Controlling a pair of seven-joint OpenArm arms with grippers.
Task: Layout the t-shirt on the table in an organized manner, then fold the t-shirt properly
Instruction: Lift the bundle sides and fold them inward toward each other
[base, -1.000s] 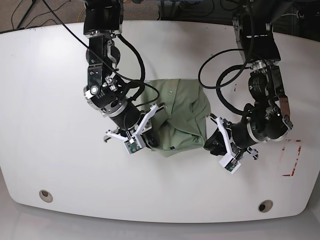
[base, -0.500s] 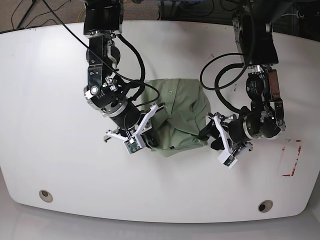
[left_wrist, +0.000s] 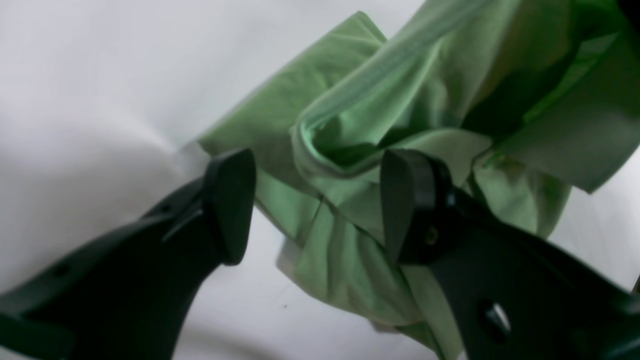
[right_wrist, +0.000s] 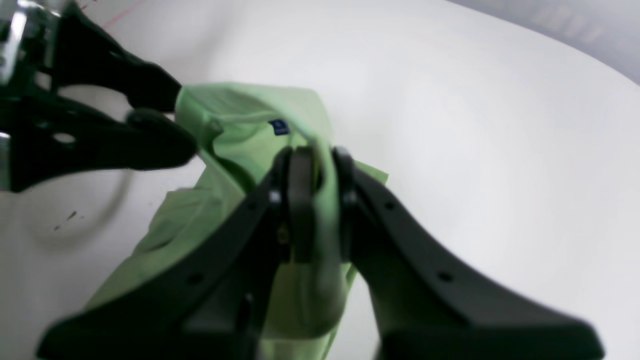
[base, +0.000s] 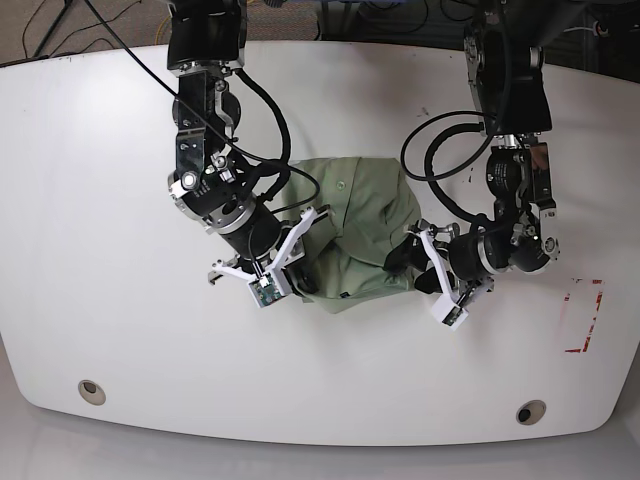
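Your left gripper (left_wrist: 315, 205) stands spread with the bunched edge of the t-shirt (base: 362, 228) directly ahead between its jaws, mid-bench (base: 90, 200). Your right gripper (right_wrist: 312, 165) pinches the opposite side, so the left arm is the free one.

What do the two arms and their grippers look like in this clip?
Both arms are black, jointed and bulky, with loose black cables looping alongside. Each wrist carries a white bracket with a small camera board. The left gripper and right gripper have matte black, flat, paddle-shaped fingers with small screw holes.
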